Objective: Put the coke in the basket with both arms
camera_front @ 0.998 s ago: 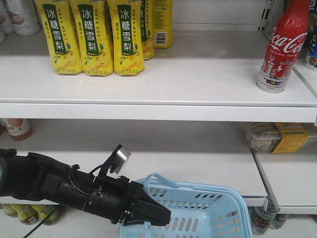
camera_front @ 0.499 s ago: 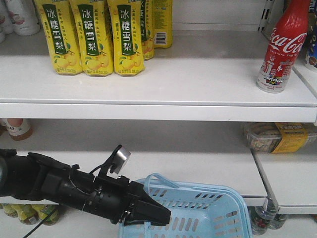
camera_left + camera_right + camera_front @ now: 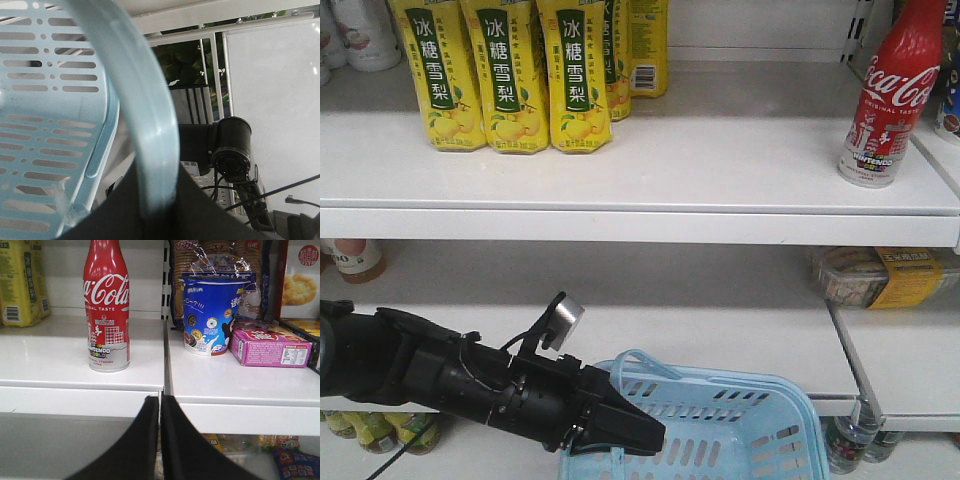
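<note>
Left gripper [image 3: 645,435]: jaws clamped on the handle of the basket [image 3: 760,384], well below and left of the coke [image 3: 885,100] (likely holding it up as a receiver). Right gripper [image 3: 160,399]: jaws pressed together, empty, lower than the coke and slightly right, probably lining up. Count: one coke, upright on its shelf; one basket; two grippers.

Front-facing view: stands off at middle range, square to the shelves [image 3: 720,160], angled slightly down.
Left wrist view: pressed close against the basket [image 3: 50,125] handle, with the slotted wall at left.
Right wrist view: near, level with the shelf edge, looking past the right gripper [image 3: 160,402] to the coke [image 3: 106,305].
Shared with the front view: coke and basket.
</note>
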Robot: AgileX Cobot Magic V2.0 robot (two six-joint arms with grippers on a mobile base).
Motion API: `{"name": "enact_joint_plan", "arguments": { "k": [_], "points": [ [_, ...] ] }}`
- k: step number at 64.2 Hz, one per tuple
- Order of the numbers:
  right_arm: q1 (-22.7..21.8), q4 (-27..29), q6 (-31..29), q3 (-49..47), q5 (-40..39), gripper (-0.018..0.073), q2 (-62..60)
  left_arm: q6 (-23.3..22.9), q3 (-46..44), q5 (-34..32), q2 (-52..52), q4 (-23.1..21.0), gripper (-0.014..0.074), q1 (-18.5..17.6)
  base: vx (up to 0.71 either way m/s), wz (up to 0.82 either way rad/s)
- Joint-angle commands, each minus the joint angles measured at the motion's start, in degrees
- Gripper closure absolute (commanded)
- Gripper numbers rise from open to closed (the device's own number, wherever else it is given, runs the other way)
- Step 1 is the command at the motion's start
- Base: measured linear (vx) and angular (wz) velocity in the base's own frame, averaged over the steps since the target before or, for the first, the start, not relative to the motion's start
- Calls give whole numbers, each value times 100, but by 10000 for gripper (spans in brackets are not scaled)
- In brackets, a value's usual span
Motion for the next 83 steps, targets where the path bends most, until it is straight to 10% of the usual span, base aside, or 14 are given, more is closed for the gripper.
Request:
{"name": "enact_joint_plan", "arguments": {
  "k": [1,40,83],
  "points": [
    [-30,-66,-43,-188,-430,504,97,38,-90,538,-284,-427,602,-24,0,0],
    [-30,4,-36,-188,-425,37,97,38,-90,538,-284,-427,602,-24,0,0],
    [-30,1034,-98,-391,-1333,20,615,38,-90,538,-284,-427,602,-24,0,0]
  ]
}}
